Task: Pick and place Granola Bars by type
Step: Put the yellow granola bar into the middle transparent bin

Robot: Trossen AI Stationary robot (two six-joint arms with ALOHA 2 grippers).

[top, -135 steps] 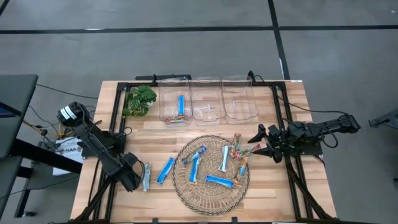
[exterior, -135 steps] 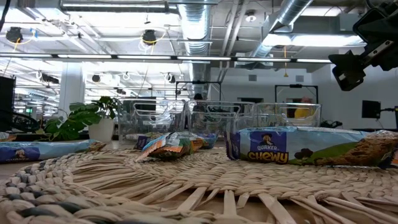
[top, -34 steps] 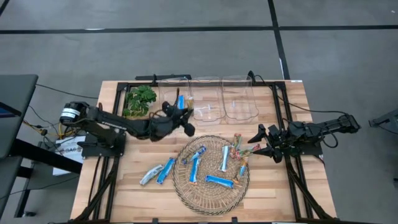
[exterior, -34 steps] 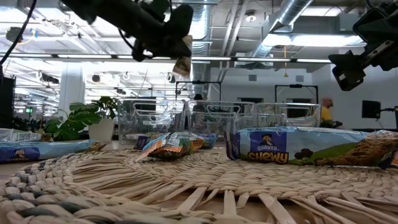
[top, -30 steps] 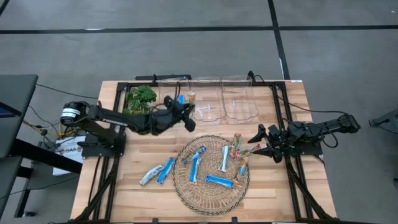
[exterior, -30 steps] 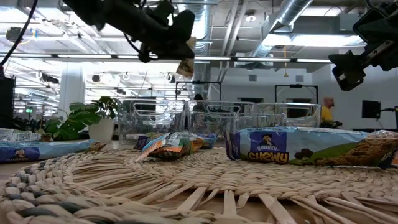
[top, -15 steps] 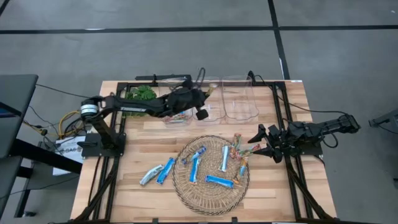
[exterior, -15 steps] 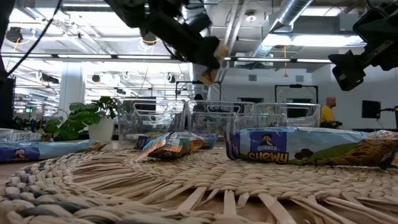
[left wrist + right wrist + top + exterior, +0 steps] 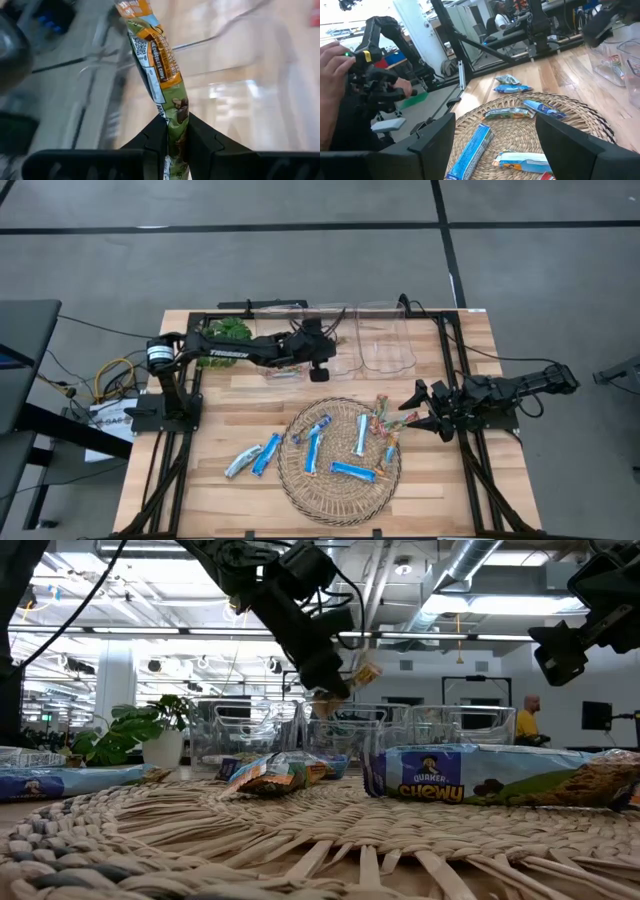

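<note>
Left gripper (image 9: 172, 137) clamped on tan-orange bar (image 9: 159, 75), over middle bin (image 9: 333, 340) at bench's far edge: placing step. Next: open, drop. Right gripper (image 9: 415, 408) wide open, empty.

An orange, green and tan granola bar (image 9: 161, 80) with a white code panel hangs from the black left gripper (image 9: 176, 145). Bright blue, white-marked bars (image 9: 352, 472) dot a tan woven mat (image 9: 300, 492) on pale striped wood (image 9: 210, 430); a green plant (image 9: 226, 330) at 11 o'clock.
</note>
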